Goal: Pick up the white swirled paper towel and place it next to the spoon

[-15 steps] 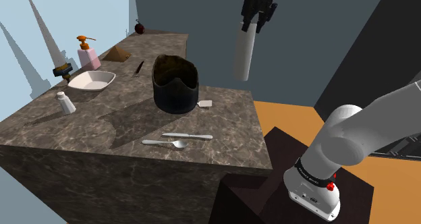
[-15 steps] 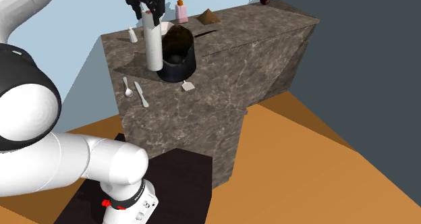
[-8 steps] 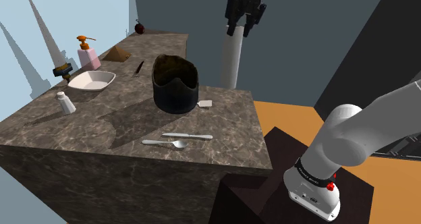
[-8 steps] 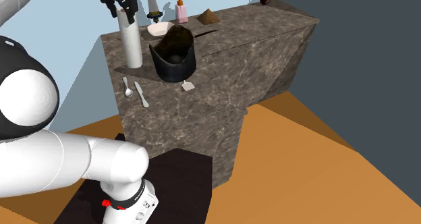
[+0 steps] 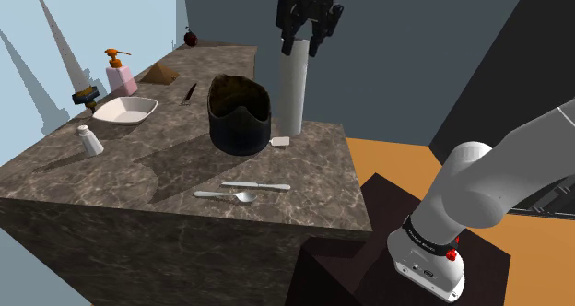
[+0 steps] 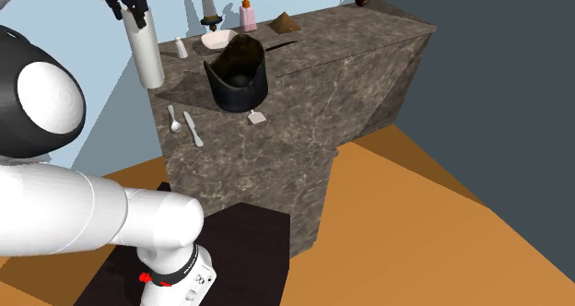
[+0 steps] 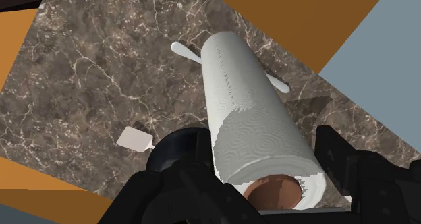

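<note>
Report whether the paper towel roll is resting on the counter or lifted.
Lifted. The gripper clasps the paper towel roll by its top end, and it hangs upright, clear of the counter.

2 high, perhaps near views over counter [image 5: 138,166]

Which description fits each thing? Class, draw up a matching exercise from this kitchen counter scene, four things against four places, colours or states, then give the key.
Things
1. paper towel roll
2. spoon
3. soap dispenser
4. pot

Descriptions
A. pink, with an orange pump
B. lies flat beside the knife
C. black, open at the top
D. upright, clasped in the jaws, off the counter

Pairs: 1-D, 2-B, 3-A, 4-C
</note>
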### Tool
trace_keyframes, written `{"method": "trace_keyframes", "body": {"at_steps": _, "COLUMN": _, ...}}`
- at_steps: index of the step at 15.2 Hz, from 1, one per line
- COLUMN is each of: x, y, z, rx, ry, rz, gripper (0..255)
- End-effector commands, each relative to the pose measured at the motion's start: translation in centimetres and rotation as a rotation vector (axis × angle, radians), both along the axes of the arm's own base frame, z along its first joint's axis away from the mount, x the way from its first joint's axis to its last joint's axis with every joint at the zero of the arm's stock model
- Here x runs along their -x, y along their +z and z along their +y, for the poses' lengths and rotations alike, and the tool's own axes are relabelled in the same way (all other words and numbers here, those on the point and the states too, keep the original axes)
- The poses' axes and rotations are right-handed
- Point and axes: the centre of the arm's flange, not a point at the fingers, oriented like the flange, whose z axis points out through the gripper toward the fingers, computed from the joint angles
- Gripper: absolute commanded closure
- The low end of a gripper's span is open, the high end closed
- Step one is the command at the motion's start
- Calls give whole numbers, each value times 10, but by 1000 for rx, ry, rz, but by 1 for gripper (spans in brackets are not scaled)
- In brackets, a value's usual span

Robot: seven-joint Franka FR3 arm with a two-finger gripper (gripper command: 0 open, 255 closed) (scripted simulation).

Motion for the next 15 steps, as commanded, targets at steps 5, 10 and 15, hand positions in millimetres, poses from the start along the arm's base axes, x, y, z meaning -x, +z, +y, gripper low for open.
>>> {"method": "trace_keyframes", "body": {"at_steps": 5, "x": 1, "y": -27, "z": 9, "rx": -1, "ry": -1, "rz": 0, "gripper": 255}}
{"method": "trace_keyframes", "body": {"at_steps": 10, "x": 1, "y": -53, "z": 9, "rx": -1, "ry": -1, "rz": 0, "gripper": 255}}
{"method": "trace_keyframes", "body": {"at_steps": 15, "x": 1, "y": -80, "z": 9, "rx": -1, "ry": -1, "rz": 0, "gripper": 255}}
